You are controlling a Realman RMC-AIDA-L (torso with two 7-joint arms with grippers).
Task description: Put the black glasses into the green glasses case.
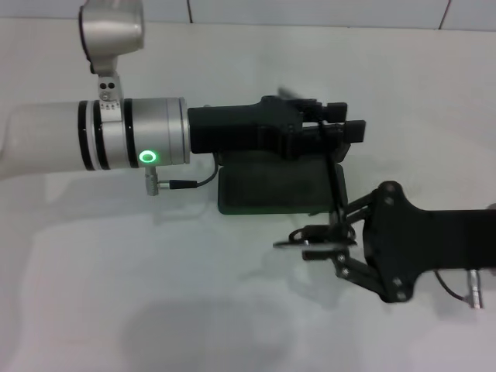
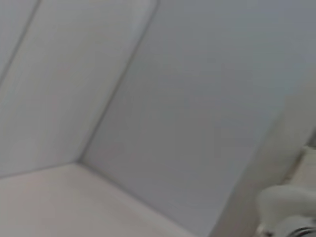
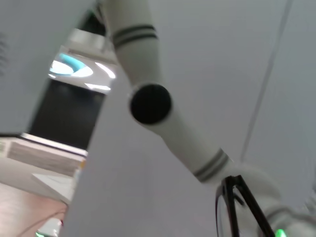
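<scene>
Holding one black glasses (image 1: pixel 335 203), the right gripper (image 1: pixel 314 242) fingers pinch it beside one green glasses case (image 1: pixel 271 187); left gripper (image 1: pixel 341 128) fingers unclear.

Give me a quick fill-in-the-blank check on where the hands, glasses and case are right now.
1. The left hand reaches across the far edge of the ____ glasses case.
2. The black glasses are at the ____ hand, just in front of the case.
3. Both the case and the hands are over a plain ____ table.

Missing words: green; right; white
</scene>
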